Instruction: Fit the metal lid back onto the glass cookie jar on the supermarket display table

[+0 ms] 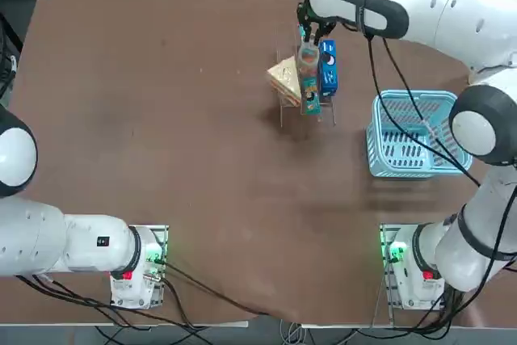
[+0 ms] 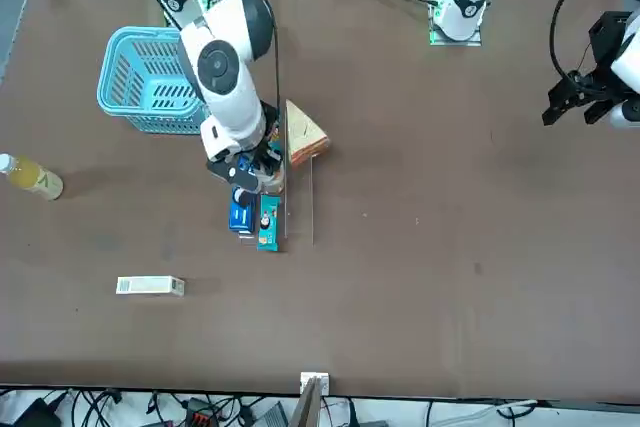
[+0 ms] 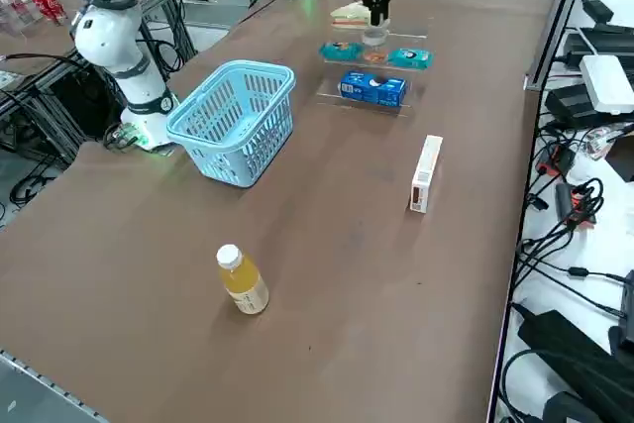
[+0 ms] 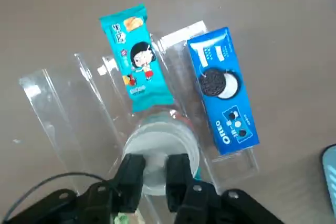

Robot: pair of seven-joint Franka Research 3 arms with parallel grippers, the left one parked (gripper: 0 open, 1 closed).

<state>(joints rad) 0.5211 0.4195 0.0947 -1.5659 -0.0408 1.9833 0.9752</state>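
Note:
My right gripper hangs over the far middle of the supermarket display table, pointing straight down. Its fingers are shut on the metal lid, a pale grey disc. The lid lies right over the mouth of the glass cookie jar, whose clear rim shows around it. I cannot tell whether the lid is fully seated. From overhead the gripper covers the top of the jar. In the side view the gripper stands above the jar.
The jar stands in a clear acrylic rack beside a teal packet, a blue cookie box and a wrapped sandwich. A blue basket stands nearer the arm's base. A yellow bottle and white carton lie farther off.

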